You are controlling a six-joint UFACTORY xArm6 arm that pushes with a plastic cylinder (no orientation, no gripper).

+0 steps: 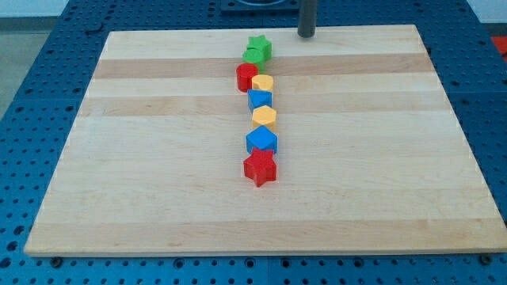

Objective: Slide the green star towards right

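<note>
Green star [257, 46] is the block I'm after, yet the biggest thing on my screen is the pale wooden board [142, 174], which fills most of the view and rests on a blue perforated table [32, 47]. Down the board's middle runs a slightly crooked column of blocks. At its bottom end sits a red star [260, 168], and touching it from above is a blue cube-like block [261, 141]. Next up the line comes a yellow rounded block [264, 118], then a smaller blue block [259, 99], then another yellow block [263, 83] pressed against a red cylinder-like block [246, 77] on its left. The green star caps the column at the view's top, near the board's far edge, and appears to touch the green round block just below it. My rig carries no claw, so nothing opens, closes or holds anything; it ends in a dark rod, and my tip [306, 35] stands at the board's top edge, to the right of the green star and apart from it.
</note>
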